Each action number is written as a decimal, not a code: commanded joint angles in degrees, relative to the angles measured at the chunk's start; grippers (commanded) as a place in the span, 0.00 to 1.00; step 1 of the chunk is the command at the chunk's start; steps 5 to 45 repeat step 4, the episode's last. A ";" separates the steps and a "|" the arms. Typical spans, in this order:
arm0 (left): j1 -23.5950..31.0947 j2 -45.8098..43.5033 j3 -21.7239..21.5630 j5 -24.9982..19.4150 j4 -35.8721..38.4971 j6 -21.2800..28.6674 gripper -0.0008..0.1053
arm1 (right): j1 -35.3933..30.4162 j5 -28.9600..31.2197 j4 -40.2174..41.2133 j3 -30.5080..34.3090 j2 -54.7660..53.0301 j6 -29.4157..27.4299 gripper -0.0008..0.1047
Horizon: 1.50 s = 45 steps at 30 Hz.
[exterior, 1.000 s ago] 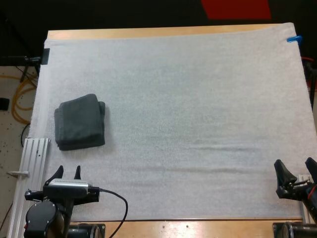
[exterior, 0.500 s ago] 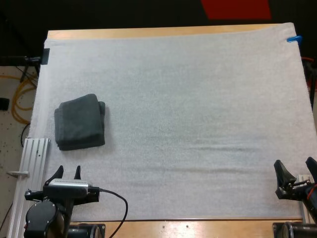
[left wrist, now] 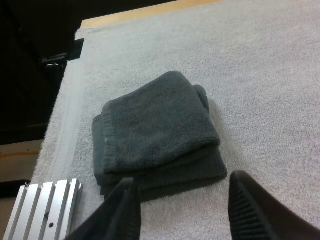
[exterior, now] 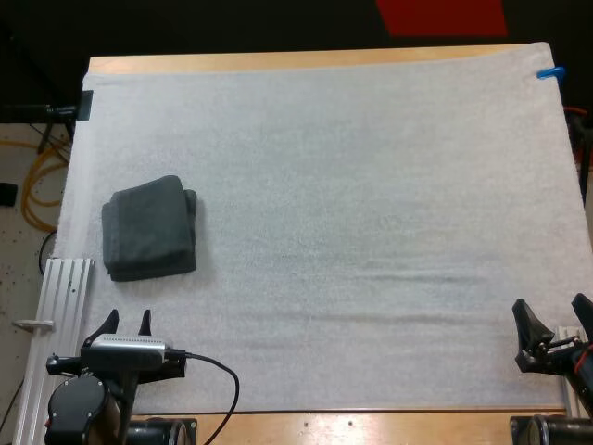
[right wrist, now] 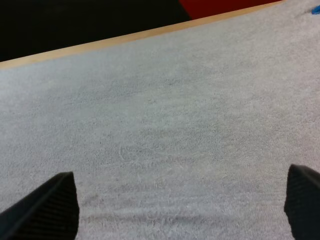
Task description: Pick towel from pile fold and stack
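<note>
The folded towel (exterior: 150, 229) lies on the white mat (exterior: 371, 185). My left gripper (exterior: 128, 320) hangs near the towel, fingers apart, holding nothing. My right gripper (exterior: 550, 310) is far from the towel, fingers apart too.

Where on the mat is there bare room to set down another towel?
Bare white mat runs from the folded dark grey-green towel stack to the right edge and far side. Crowding is near-left: stack, ribbed silver metal rail, open left gripper.
</note>
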 commanded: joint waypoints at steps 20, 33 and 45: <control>0.00 -8.03 -0.28 0.34 -0.98 -0.69 0.38 | 0.06 -0.25 -0.07 -0.12 -2.26 -0.66 0.77; 0.00 -8.03 -0.28 0.34 -0.98 -0.69 0.38 | 0.06 -0.25 -0.07 -0.12 -2.26 -0.66 0.77; 0.00 -8.03 -0.28 0.34 -0.98 -0.69 0.38 | 0.06 -0.25 -0.07 -0.12 -2.26 -0.66 0.77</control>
